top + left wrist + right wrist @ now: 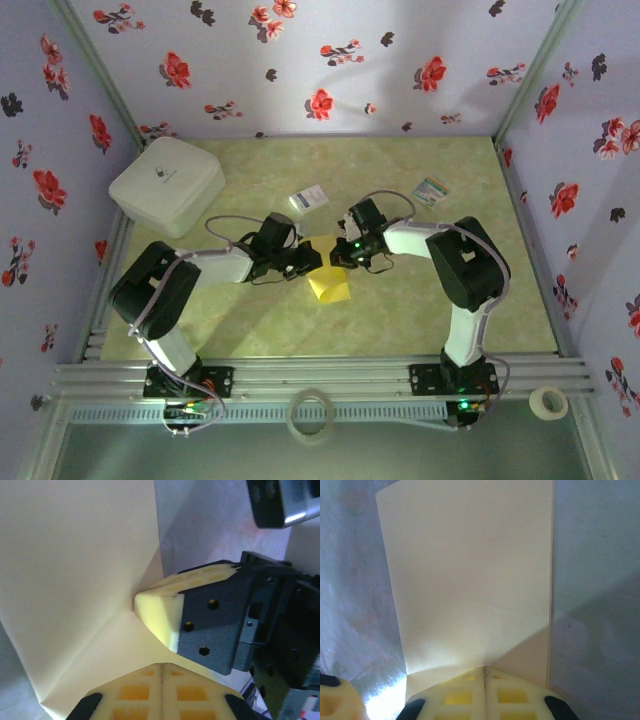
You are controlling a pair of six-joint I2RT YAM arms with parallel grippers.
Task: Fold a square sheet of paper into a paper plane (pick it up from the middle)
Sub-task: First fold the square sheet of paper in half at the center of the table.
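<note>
Progress early: square sheet of paper (pixel 330 287) showed a few creases, left gripper (pixel 161 692) and right gripper (pixel 484 692) each pinched tight on it, no dart shape yet.

The square sheet of yellow-tan paper (pixel 330 283) lies mid-table (pixel 400 320), its middle part pinched between the left gripper (pixel 306 260) and the right gripper (pixel 341 252), which meet tip to tip. Behind them lies a small white card with blue print (pixel 309 198), and to its right a small multicoloured striped card (pixel 432 189). A white square plastic box (pixel 166 185) sits in the far left corner. A white tape roll (pixel 291 412) lies on the near rail between the arm bases.
</note>
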